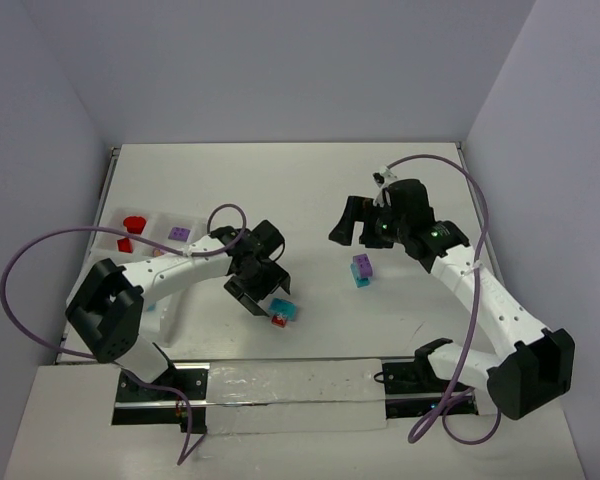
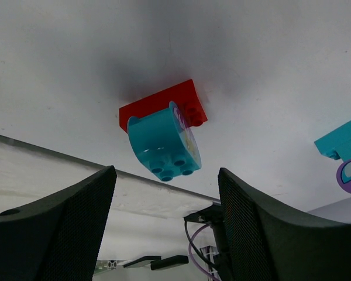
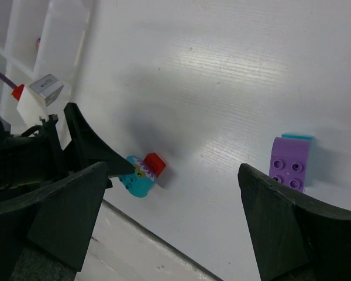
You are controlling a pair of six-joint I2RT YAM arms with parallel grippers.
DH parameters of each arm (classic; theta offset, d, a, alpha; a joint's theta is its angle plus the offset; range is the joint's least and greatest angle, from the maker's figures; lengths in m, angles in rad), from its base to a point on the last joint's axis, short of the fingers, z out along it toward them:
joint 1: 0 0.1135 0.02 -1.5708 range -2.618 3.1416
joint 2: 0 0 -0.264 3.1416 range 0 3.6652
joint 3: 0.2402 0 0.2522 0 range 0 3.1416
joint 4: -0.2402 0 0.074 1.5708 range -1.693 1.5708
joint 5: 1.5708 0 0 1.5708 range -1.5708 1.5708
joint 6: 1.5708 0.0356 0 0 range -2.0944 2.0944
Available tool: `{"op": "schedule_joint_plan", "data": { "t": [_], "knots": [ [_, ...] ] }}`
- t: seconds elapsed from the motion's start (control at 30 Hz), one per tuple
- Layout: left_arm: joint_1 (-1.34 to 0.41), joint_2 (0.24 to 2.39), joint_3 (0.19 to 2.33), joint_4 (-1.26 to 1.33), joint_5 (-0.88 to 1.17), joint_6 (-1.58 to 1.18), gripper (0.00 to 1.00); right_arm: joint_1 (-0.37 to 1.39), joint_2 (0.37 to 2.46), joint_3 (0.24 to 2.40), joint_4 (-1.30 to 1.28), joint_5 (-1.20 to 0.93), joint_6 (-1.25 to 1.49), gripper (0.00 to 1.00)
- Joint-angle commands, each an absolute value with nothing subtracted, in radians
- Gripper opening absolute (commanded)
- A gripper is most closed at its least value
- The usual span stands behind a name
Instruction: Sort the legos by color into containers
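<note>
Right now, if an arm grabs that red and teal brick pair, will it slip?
The red and teal pair looks like hard, glossy plastic: probably stiff, light, somewhat slippery. Its teal half is rounded, so a pinch there might slip. The halves are only stacked, so a push could split them.

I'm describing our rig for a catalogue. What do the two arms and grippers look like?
The left arm and right arm have white links, black joints and black bases. A purple cable loops along each. The left gripper and right gripper are black, with broad fingers finely dimpled inside. A green light glows near the right wrist.
</note>
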State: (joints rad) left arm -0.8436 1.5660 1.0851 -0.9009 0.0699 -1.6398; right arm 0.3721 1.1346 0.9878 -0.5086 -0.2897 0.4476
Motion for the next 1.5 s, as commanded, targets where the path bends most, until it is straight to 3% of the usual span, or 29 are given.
{"op": "schedule_joint_plan", "data": {
  "t": [0.0,0.43,0.6,0.67,0.7,0.77,0.8,1.03,1.2,1.47],
  "knots": [
    [-0.847,1.598,1.112,-0.845,0.091,-1.627,0.78,0.367,1.079,0.978,-0.44,-0.297,0.456,0.99],
    [-0.851,1.63,1.039,-0.781,0.11,-1.638,0.68,0.367,1.045,0.96,-0.444,-0.278,0.457,0.99],
    [-0.856,1.632,1.033,-0.773,0.106,-1.632,0.58,0.367,1.04,0.962,-0.447,-0.271,0.46,0.99],
    [-0.856,1.635,1.032,-0.773,0.108,-1.629,0.38,0.367,1.04,0.967,-0.452,-0.266,0.462,0.99],
    [-0.856,1.635,1.035,-0.777,0.105,-1.624,0.35,0.368,1.037,0.968,-0.453,-0.258,0.464,0.99],
    [-0.856,1.633,1.059,-0.797,0.094,-1.603,0.07,0.367,1.02,0.971,-0.443,-0.245,0.471,0.99],
    [-0.854,1.632,1.073,-0.811,0.084,-1.593,0.01,0.368,1.016,0.973,-0.442,-0.242,0.472,0.99],
    [-0.743,1.52,1.216,-0.822,0.016,-1.322,0.0,0.367,1.035,1.043,-0.514,-0.235,0.437,0.99],
    [-0.616,1.373,1.232,-0.57,0.196,-1.061,0.0,0.368,1.002,1.044,-0.465,-0.272,0.466,0.99],
    [-0.548,1.294,1.16,-0.137,0.594,-0.965,0.0,0.385,1.108,1.202,-0.445,-0.489,0.412,0.97]
  ]
}}
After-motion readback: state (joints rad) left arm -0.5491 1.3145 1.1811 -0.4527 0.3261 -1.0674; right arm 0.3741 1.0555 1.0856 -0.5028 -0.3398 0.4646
